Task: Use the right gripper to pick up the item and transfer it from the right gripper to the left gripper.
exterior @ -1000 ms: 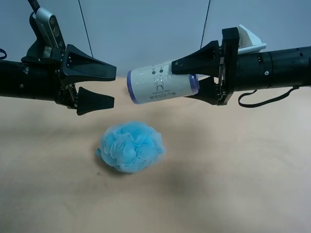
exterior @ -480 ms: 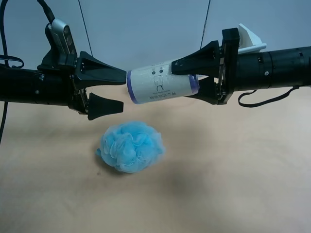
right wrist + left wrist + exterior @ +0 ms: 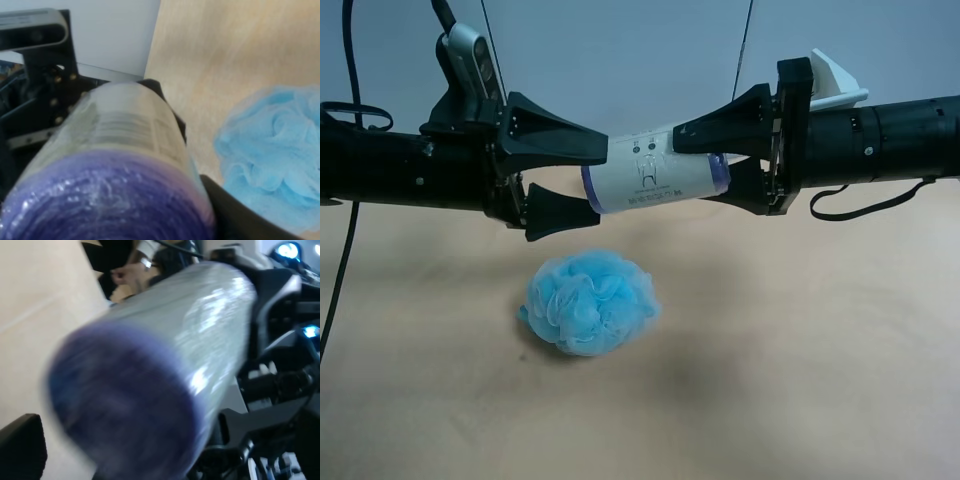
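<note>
The item [image 3: 655,180], a cream-labelled cylinder with purple-blue ends in shiny plastic, hangs level in the air. My right gripper [image 3: 695,165], with the white wrist piece, comes in from the exterior high view's right and is shut on the item's right end. My left gripper [image 3: 598,182], with the silver-grey capsule camera, comes in from that view's left. It is open, with one finger above and one below the item's left end. The item fills the right wrist view [image 3: 125,150] and the left wrist view [image 3: 165,365].
A fluffy blue mesh bath puff [image 3: 590,302] lies on the tan table [image 3: 800,380] right below the item; it also shows in the right wrist view [image 3: 270,155]. Thin cables hang behind both arms.
My left gripper has moved toward the item, from just short of it to its open fingers straddling the item's left end. The right gripper and the item have stayed still.
</note>
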You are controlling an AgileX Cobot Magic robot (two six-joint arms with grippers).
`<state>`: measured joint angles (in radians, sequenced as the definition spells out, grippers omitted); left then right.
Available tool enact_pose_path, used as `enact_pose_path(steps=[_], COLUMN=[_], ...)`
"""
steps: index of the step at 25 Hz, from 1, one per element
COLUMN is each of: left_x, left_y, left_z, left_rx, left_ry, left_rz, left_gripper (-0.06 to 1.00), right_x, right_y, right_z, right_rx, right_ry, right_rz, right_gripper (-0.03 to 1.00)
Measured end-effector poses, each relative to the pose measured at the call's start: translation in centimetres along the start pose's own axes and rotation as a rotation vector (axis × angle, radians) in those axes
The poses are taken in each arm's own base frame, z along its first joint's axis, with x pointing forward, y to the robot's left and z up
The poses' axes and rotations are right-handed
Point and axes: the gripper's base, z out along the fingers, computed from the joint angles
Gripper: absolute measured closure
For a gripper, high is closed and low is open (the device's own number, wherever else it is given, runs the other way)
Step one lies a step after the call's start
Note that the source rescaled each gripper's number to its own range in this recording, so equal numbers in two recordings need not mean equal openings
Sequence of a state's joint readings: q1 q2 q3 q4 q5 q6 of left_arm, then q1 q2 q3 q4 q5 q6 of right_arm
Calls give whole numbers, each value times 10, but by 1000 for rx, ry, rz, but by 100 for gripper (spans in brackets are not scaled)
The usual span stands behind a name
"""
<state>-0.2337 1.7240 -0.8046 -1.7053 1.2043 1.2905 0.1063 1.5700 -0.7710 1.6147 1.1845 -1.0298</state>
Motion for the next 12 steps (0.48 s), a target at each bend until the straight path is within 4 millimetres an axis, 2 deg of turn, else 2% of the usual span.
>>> enact_pose_path(steps=[6,12], left_x=[-11,-10], left_y=[0,7], left_z=[14,21], left_rx=[-9,25], left_ry=[18,24], left_rz=[23,-20], left_gripper=[-5,-6], right_x=[-2,11], right_y=[-2,9], right_z=[0,19], right_rx=[16,-36], right_ry=[-24,59], right_rz=[-3,-22], right_gripper=[97,97])
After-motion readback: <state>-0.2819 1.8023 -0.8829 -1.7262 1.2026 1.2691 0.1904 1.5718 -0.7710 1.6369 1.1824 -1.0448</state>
